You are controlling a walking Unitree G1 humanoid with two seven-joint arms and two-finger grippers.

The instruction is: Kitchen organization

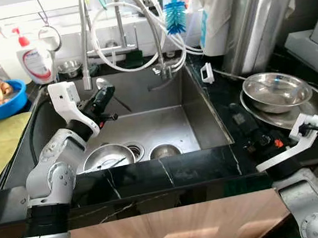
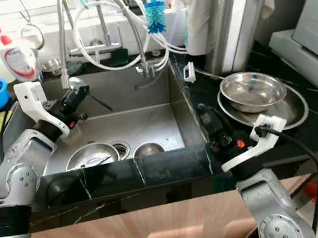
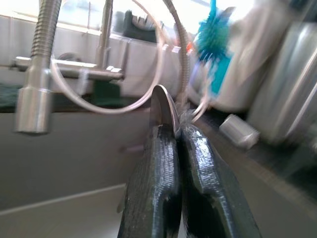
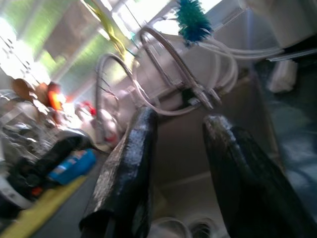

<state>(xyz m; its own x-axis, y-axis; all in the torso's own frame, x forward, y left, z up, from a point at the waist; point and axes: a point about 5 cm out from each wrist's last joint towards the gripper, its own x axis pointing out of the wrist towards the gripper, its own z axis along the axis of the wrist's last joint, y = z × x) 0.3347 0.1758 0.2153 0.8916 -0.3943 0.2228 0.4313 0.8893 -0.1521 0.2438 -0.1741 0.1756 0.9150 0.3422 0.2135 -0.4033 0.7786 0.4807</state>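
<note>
Left gripper [image 1: 105, 94] fingers pinch spoon [image 3: 162, 106] over sink [image 1: 199, 101]; keep pinch firm, lift clear; right gripper [image 4: 178, 163] fingers spread.

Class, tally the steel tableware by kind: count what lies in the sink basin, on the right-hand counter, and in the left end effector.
Bowls: 3 (large sink bowl, small sink bowl, counter bowl)
Plates: 1 (plate under the counter bowl)
Spoons: 1 (spoon, in the left end effector)
Total: 5
</note>
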